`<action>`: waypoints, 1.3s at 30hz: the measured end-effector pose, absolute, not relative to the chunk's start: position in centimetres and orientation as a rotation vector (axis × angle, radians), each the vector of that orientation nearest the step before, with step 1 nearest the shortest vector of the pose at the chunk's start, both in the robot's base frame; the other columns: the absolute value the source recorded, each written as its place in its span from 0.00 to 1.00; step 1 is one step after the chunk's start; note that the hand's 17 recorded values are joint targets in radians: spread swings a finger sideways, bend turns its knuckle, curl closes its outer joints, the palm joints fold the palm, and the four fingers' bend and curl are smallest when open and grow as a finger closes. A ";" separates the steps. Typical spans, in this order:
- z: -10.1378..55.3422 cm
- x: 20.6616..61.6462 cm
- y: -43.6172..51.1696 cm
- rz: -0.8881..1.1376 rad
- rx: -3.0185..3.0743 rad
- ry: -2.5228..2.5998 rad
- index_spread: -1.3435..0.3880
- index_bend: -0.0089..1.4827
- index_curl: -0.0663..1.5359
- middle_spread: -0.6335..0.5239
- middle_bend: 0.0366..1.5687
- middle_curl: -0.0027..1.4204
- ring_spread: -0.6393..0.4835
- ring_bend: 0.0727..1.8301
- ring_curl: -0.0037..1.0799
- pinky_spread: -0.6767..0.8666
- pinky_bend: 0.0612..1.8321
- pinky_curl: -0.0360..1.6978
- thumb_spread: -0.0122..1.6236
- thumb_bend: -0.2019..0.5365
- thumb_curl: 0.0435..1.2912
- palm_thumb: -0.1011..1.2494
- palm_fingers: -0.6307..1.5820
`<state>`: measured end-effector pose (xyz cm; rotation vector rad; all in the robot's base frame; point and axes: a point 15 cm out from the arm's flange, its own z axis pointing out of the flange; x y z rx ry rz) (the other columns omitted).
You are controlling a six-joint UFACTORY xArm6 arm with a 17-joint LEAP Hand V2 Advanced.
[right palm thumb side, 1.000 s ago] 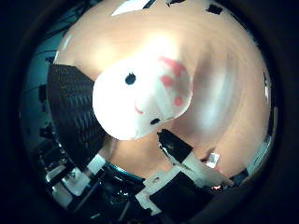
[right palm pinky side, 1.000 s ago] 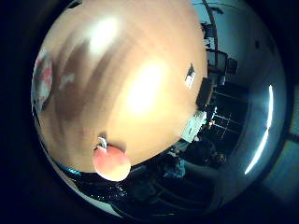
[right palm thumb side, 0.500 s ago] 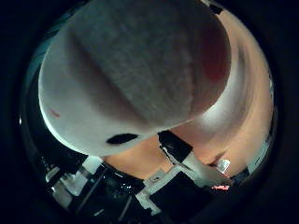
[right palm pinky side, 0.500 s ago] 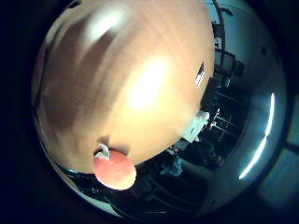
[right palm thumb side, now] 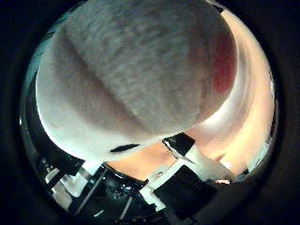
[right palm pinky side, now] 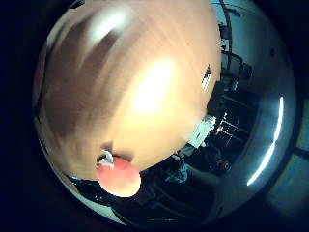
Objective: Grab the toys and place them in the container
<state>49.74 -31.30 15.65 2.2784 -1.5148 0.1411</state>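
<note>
A white plush toy [right palm thumb side: 131, 75] with a red cheek patch [right palm thumb side: 223, 67] and a small dark eye fills most of the right thumb side palm view, so it is very close to the palm. It lies over the wooden table [right palm thumb side: 246, 131]. Black and white parts of my hand [right palm thumb side: 187, 173] show just past the toy's edge. In the right little finger side palm view, a round orange-red toy [right palm pinky side: 118, 175] with a small white piece on it sits at the table's near edge, away from the hand.
The wide wooden tabletop [right palm pinky side: 126, 87] takes up the right little finger side palm view. Past its edge there is dark furniture and room clutter [right palm pinky side: 217, 130]. A long bright light strip [right palm pinky side: 265, 145] shows beyond that.
The hand has come down close on the white plush toy, which now fills the thumb side view. The dark container beside it has mostly dropped out of sight. The orange-red toy stays put.
</note>
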 end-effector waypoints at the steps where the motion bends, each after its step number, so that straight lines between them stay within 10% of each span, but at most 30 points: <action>1: 15.6 49.7 -31.3 0.140 2.279 -1.514 0.55 0.11 0.20 0.48 0.13 0.25 0.64 0.13 0.25 0.67 0.12 0.20 0.62 0.24 0.21 0.56 0.39; 9: 15.7 49.7 -31.2 0.137 2.294 -1.497 0.55 0.12 0.22 0.36 0.23 0.29 0.40 0.24 0.28 0.50 0.10 0.18 0.62 0.26 0.23 0.67 0.56; 17: 15.6 48.8 -31.2 0.111 2.316 -1.477 0.51 0.29 0.35 0.29 0.48 0.44 0.28 0.46 0.45 0.16 0.33 0.25 0.62 0.26 0.25 0.77 0.85; 25: 16.1 48.7 -31.2 0.111 2.311 -1.480 0.54 0.48 0.51 0.35 0.66 0.55 0.33 0.63 0.58 0.19 0.50 0.38 0.64 0.26 0.27 0.87 0.79; 39: 20.5 48.4 -31.5 0.171 2.286 -1.509 0.55 0.49 0.63 0.37 0.71 0.62 0.35 0.68 0.63 0.21 0.53 0.51 0.64 0.25 0.34 0.88 0.74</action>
